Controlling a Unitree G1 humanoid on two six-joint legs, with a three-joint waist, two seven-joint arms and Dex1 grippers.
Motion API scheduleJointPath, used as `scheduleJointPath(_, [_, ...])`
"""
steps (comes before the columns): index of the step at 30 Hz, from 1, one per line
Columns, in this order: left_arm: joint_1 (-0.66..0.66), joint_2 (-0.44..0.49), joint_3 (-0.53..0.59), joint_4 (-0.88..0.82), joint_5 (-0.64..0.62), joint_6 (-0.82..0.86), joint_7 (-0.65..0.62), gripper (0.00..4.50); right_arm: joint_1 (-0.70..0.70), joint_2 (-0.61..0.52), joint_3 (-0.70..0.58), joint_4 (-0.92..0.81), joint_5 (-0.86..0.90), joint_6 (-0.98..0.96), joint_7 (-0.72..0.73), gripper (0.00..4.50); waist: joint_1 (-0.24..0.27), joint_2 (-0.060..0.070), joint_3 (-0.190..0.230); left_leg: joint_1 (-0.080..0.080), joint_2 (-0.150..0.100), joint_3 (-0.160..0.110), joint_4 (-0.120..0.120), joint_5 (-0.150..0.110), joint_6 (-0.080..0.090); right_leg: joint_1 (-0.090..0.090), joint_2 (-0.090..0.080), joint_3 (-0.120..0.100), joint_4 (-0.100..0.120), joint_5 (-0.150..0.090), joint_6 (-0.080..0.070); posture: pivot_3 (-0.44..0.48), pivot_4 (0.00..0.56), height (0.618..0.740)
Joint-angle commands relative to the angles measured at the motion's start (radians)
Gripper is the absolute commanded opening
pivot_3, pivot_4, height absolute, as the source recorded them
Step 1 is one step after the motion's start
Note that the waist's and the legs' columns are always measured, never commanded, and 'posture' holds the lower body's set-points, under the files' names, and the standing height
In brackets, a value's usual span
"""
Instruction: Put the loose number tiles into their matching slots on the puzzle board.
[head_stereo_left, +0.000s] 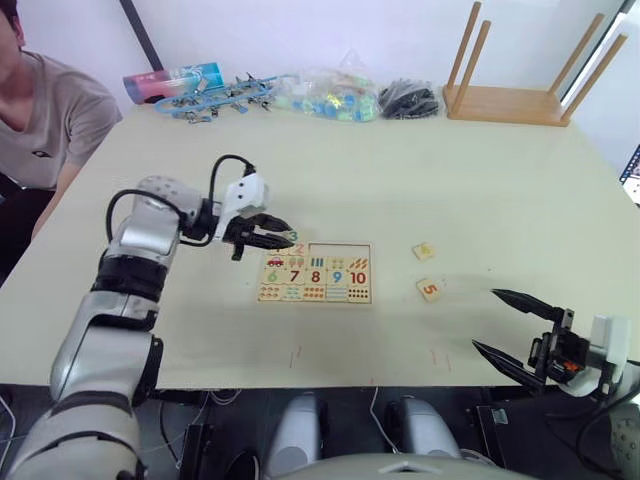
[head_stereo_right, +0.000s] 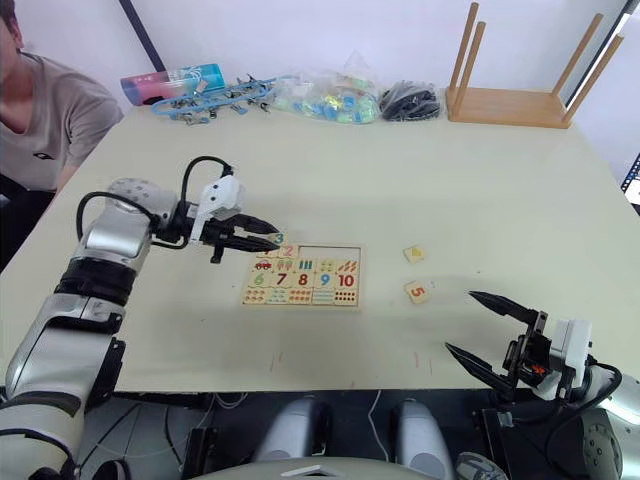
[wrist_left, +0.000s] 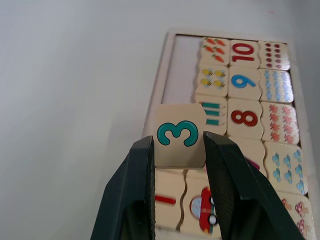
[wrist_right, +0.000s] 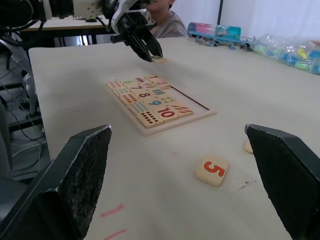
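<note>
Left wrist view shows up close what the head views do not: the left gripper (wrist_left: 179, 150) squeezes the 3 tile (wrist_left: 180, 142) between its two black fingers, above the puzzle board (wrist_left: 159, 102). That tile is pale wood with a green 3. From the head, the right gripper (head_stereo_left: 512, 324) hangs wide open at 4 o'clock from the board, near the 5 tile (head_stereo_left: 429, 290).
</note>
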Motion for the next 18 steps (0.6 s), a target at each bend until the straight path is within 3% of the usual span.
scheduleJointPath(1, [-0.067, -0.044, -0.048, 0.043, 0.049, -0.03, -0.017, 0.92, 0.006, 0.011, -0.008, -0.02, -0.001, -0.032, -0.011, 4.5, 0.0, 0.0, 0.0, 0.0, 0.0, 0.0, 0.0, 0.0, 0.0, 0.0, 0.0, 0.0, 0.0, 0.0, 0.0, 0.0, 0.15, 0.737])
scheduleJointPath(18, [-0.188, -0.149, -0.127, 0.245, 0.209, -0.149, 0.054, 0.92, 0.021, 0.021, -0.002, -0.027, -0.018, -0.063, -0.044, 4.5, -0.001, -0.001, 0.001, -0.001, 0.0, -0.003, 0.0, 0.0, 0.0, 0.0, 0.001, 0.0, 0.0, 0.0, 0.0, 0.0, 0.15, 0.737])
